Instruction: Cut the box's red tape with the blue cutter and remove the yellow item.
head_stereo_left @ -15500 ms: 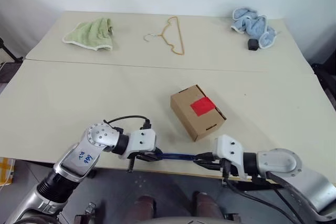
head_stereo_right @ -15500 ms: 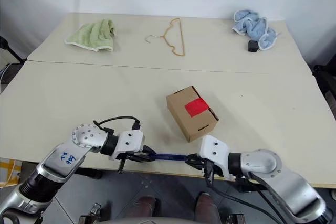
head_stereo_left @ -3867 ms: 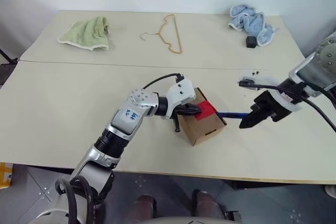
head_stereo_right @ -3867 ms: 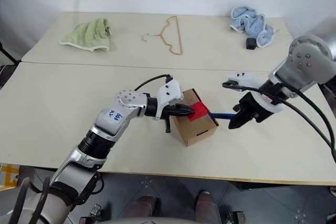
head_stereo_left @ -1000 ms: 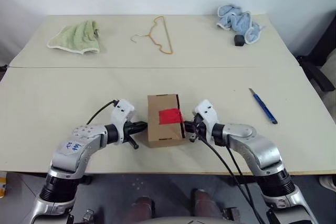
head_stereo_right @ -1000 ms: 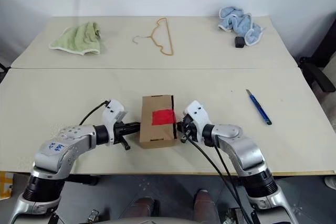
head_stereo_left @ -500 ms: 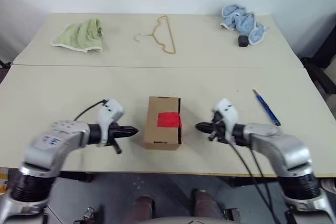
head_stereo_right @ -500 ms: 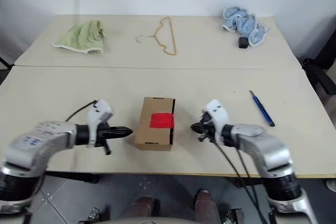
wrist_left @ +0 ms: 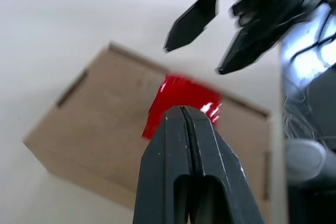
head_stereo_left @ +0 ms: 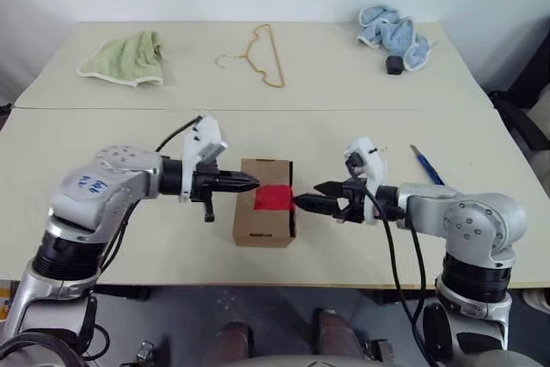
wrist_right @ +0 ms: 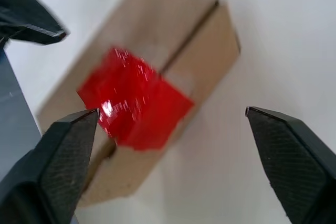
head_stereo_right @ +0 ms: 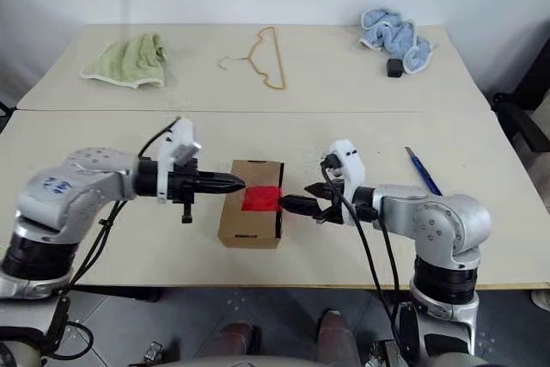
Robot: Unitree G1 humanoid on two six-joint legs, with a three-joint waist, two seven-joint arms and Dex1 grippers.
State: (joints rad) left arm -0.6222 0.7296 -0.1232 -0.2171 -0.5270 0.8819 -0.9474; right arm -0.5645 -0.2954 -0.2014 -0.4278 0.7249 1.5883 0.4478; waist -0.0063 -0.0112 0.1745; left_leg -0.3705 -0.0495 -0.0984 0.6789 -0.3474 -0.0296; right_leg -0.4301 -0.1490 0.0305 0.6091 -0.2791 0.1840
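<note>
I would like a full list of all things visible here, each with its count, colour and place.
Brown cardboard box: one, brown, near edge of the table, between the two grippers.
Red tape strip: one, bright red, on the box's top by its right edge.
Slim blue cutter: one, blue, flat on the table to the right of the box.
Green cloth: one, pale green, far left of the table.
Gold wire hanger: one, gold, far middle.
Light blue cloth: one, light blue, far right corner.
Small black block: one, black, beside the blue cloth.
Beige table: one, beige, under everything.
Left gripper: one, black, shut, above the box's left side.
Right gripper: one, black, open, at the box's right side.
</note>
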